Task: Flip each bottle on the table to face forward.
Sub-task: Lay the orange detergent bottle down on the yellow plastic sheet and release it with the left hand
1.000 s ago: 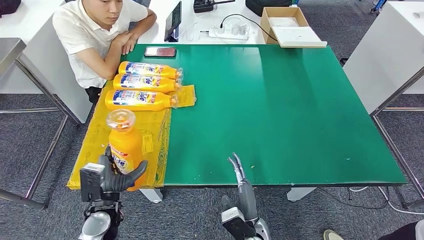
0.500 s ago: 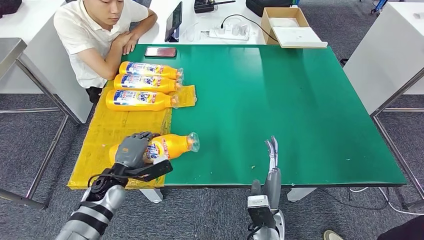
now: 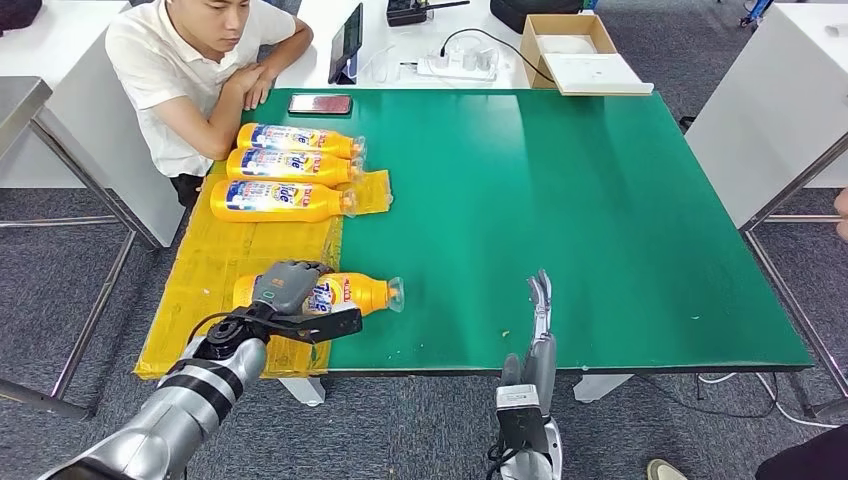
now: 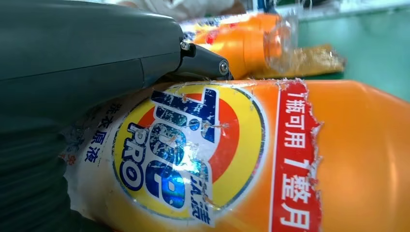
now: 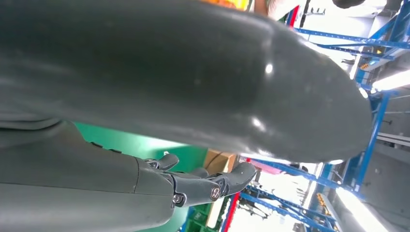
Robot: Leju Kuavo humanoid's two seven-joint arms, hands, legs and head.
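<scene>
Left hand (image 3: 283, 287) is wrapped over the orange bottle (image 3: 345, 293), which lies on its side at the near-left of the worktop (image 3: 600, 220), half on the yellow sheet (image 3: 215, 262), cap pointing right. Label's up and readable in the left wrist view. Looks full, so I'd guess fairly heavy, and the smooth plastic plus that peeling label could slip. Best grip is round the fat middle, not the neck. Right hand (image 3: 540, 300) hovers at the front edge, fingers straight, holding nothing. Three more bottles (image 3: 290, 167) lie further back.
</scene>
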